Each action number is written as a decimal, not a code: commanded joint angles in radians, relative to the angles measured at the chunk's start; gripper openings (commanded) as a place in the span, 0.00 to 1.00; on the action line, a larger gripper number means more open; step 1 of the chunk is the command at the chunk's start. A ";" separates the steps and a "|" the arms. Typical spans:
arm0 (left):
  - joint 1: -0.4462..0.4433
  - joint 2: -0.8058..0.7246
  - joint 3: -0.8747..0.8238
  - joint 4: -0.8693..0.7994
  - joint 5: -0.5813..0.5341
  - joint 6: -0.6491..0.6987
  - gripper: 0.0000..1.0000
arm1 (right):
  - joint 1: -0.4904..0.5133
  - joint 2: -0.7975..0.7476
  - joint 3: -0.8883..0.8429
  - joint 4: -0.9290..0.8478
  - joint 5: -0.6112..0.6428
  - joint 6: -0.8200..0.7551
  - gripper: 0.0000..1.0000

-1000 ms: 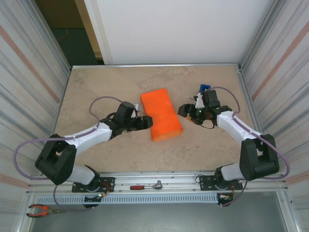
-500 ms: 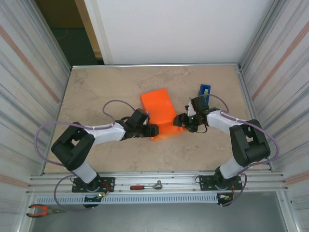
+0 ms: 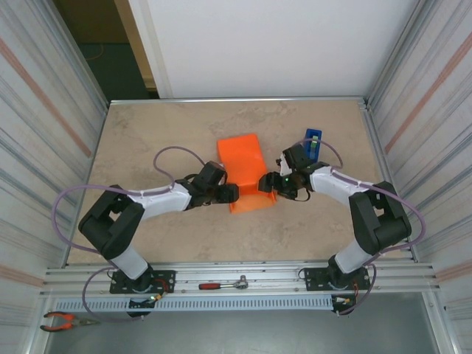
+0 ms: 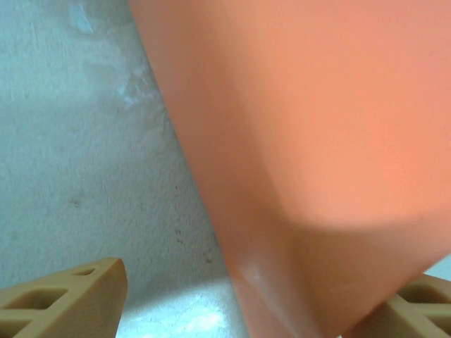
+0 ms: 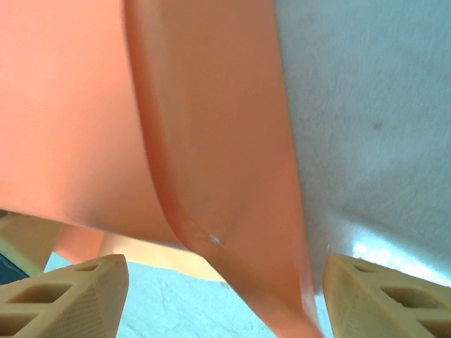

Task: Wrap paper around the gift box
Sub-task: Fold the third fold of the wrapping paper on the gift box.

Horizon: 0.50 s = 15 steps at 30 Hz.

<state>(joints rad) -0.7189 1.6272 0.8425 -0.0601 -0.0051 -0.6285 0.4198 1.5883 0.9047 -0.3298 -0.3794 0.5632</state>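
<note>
Grippers are closing in on the near end of the paper (image 3: 245,169) from both sides. A second ago both grippers were already close to the sides of the parcel, but higher above the table; now both are pressing up against the near corners. The orange sheet is lying mid-table (image 3: 147,140) as a long folded parcel, angled slightly. Its near edge is looking a little drawn in compared with before. The gift box is not showing anywhere, so it is presumably sitting inside the folds. In the left wrist view the tan fingertips (image 4: 67,299) are standing wide apart, with bare table beside one of them and an orange fold (image 4: 296,141) running down towards the other. In the right wrist view the fingertips (image 5: 67,299) are likewise straddling a creased orange edge (image 5: 211,141) without pinching it. Both tools are therefore reading as spread open, gripping nothing yet. By my judgement, the arms are lining up to tuck or crease the open near end, with the long wrap already done.
</note>
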 commanded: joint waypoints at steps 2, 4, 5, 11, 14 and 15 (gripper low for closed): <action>0.006 0.031 0.039 -0.023 -0.029 0.028 0.75 | 0.005 0.060 0.068 -0.072 0.108 -0.061 0.72; 0.006 0.039 0.040 -0.018 -0.027 0.027 0.75 | 0.006 0.094 0.085 -0.069 0.111 -0.069 0.69; 0.006 0.044 0.042 -0.017 -0.030 0.027 0.75 | 0.007 0.108 0.091 -0.066 0.111 -0.070 0.68; 0.005 0.072 0.046 -0.009 -0.047 0.018 0.75 | 0.035 0.163 0.113 -0.045 0.112 -0.058 0.50; 0.006 0.077 0.047 -0.006 -0.072 0.008 0.73 | 0.057 0.170 0.120 -0.043 0.124 -0.045 0.37; 0.006 0.077 0.047 -0.008 -0.085 0.003 0.72 | 0.065 0.170 0.123 -0.041 0.130 -0.040 0.34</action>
<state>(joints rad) -0.7189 1.6924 0.8654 -0.0589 -0.0338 -0.6228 0.4644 1.7500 0.9920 -0.3531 -0.2768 0.5140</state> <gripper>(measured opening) 0.728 0.363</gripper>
